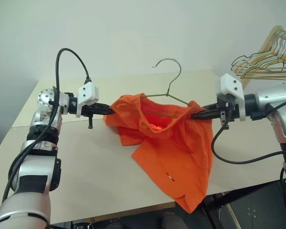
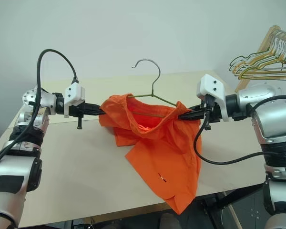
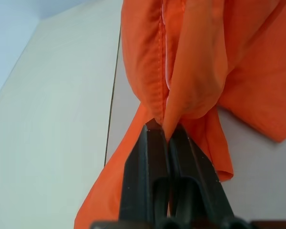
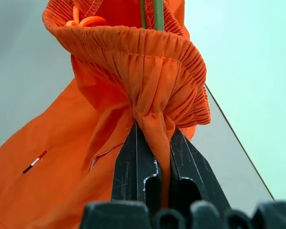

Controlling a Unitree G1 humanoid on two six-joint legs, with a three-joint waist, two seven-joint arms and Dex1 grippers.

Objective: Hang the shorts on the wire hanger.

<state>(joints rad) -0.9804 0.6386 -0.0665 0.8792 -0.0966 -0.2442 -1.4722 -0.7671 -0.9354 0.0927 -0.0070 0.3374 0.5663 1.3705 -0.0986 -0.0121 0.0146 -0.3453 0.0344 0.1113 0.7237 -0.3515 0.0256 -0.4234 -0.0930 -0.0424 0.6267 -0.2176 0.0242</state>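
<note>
The bright orange shorts (image 1: 176,152) hang stretched between my two grippers above the table, one leg drooping past the front edge. My left gripper (image 1: 109,110) is shut on a fold of the fabric; in the left wrist view its fingertips (image 3: 155,136) pinch the cloth. My right gripper (image 1: 196,114) is shut on the gathered waistband (image 4: 148,62). The wire hanger (image 1: 169,59) sits with its shoulders inside the waist opening and its hook standing up above the shorts. Its thin wire (image 4: 158,9) runs down into the waistband in the right wrist view.
The pale table (image 1: 86,162) lies beneath, its front edge close to me and a wall behind it. A bunch of gold, green and dark wire hangers on a wooden rack (image 1: 271,59) stands at the back right.
</note>
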